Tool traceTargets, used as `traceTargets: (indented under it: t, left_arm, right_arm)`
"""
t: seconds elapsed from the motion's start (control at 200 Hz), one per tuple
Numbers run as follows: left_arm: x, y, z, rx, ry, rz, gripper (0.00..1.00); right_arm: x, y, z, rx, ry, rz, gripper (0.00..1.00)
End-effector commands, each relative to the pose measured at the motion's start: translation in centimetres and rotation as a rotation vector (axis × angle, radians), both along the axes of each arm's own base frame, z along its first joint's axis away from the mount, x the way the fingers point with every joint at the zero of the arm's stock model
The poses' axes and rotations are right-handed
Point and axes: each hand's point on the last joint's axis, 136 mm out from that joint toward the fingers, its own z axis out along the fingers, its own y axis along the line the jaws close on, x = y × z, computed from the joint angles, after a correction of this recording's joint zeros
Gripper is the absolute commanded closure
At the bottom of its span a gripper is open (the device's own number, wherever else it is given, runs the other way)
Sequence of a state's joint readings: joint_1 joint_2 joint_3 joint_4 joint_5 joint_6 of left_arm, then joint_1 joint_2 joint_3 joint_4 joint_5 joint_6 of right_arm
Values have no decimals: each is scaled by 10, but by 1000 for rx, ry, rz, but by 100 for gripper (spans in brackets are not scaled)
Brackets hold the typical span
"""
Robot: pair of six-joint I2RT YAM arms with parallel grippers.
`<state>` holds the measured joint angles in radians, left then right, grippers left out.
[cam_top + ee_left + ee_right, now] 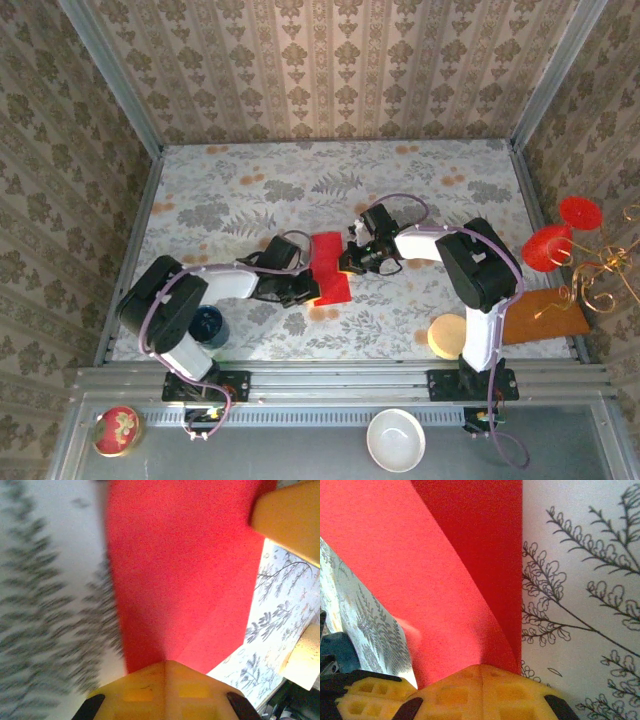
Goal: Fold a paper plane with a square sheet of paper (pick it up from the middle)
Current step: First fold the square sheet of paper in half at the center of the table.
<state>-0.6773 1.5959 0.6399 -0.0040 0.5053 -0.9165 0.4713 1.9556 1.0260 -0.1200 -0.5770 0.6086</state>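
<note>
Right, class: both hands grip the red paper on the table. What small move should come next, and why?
Probably lower the lifted flap and press it flat. The left hand and right hand are each shut on the square sheet of paper, and one layer curves loosely over the other, not lying flat.

tablecloth (50, 605): smeared in the left wrist view, leaf pattern sharp in the right
square sheet of paper (180, 570): cut off at the top edge
pinched edge: hidden between the left fingers (165, 690), perhaps creased
</note>
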Motion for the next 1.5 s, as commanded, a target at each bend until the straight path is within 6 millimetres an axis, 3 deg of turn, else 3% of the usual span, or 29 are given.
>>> traceTargets:
  t: [0.0, 0.12, 0.265, 0.345, 0.455, 0.595, 0.795, 0.885, 0.975, 1.065, 1.155, 1.34, 1.495]
  left_arm:
    - [-38, 44, -24, 144, 151, 27, 99]
    - [-28, 41, -1, 104, 96, 31, 99]
    - [-5, 6, 41, -84, -16, 26, 98]
    - [-1, -7, 48, -112, -27, 6, 98]
    - [-2, -22, 37, -100, 8, -31, 98]
    - [-9, -26, 13, -65, 64, -46, 99]
    - [-31, 15, -13, 43, 136, -2, 100]
    - [-33, 30, -9, 56, 125, 11, 99]
    - [-19, 30, 14, 31, 35, 10, 99]
    - [0, 19, 44, -34, -69, 3, 99]
    - [20, 7, 60, -80, -136, 8, 99]
    - [59, -21, 61, -116, -169, -8, 99]
    - [88, -28, 45, -87, -168, -14, 100]
  right_arm:
    - [-89, -105, -106, -521, 326, -62, 93]
    - [-88, -104, -105, -518, 323, -64, 94]
    - [-87, -100, -105, -492, 325, -69, 94]
    - [-88, -101, -105, -491, 327, -72, 94]
    - [-89, -102, -106, -491, 332, -73, 94]
    - [-90, -103, -106, -491, 333, -75, 94]
    - [-88, -104, -105, -497, 328, -69, 94]
    - [-87, -104, -104, -501, 322, -66, 94]
    - [-86, -104, -104, -501, 320, -65, 94]
    - [-86, -104, -104, -501, 319, -63, 94]
    - [-85, -104, -104, -499, 319, -63, 94]
    - [-87, -104, -106, -498, 325, -61, 94]
    - [-88, -105, -106, -501, 326, -56, 94]
